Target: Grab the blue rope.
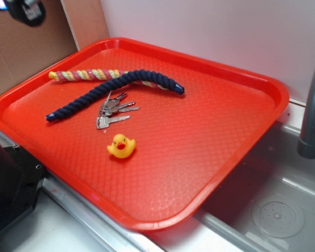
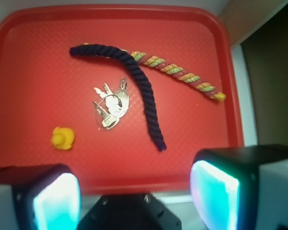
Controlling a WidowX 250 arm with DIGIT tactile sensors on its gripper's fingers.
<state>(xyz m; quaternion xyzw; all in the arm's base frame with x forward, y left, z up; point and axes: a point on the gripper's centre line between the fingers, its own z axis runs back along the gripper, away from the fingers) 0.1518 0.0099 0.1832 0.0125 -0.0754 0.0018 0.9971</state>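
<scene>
Our jaws [image 2: 134,191] hang spread wide and empty, high above the near edge of the red tray [image 2: 29,43], and the blue rope [image 2: 143,91] lies ahead of them, curving away toward the tray's far side. To take it well, we judge it best to come down over its middle stretch, clear of the striped rope [image 2: 182,74] it crosses further ahead and of the keys [image 2: 110,105] just to its left. We would set the jaws across the rope's width before closing, so the soft twist cannot roll out.

No readable text, labels, brands or numbers anywhere.
</scene>
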